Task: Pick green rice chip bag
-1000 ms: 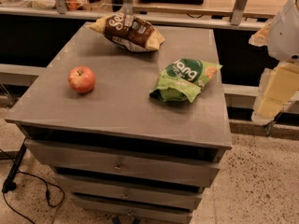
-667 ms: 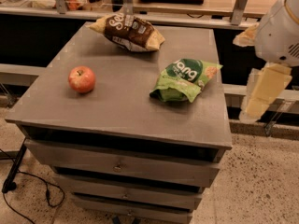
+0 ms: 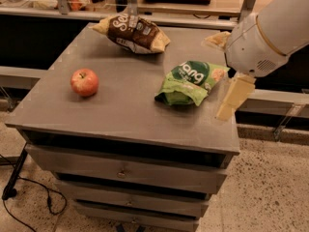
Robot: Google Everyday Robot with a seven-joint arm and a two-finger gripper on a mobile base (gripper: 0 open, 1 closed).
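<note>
Green rice chip bag point(image 3: 192, 81) lies flat on the right half of the desk point(image 3: 120, 108), logo up, well apart from the red apple point(image 3: 84, 82) at left and the brown snack bag point(image 3: 135, 33) at the back edge. Gripper point(image 3: 231, 99) hangs just beside the bag's right end, over the desk's right edge, not touching it (jaws spread).

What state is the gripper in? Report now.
Gripper: open; it hangs at the edge of the table, beside the green rice chip bag, not touching it.
</note>
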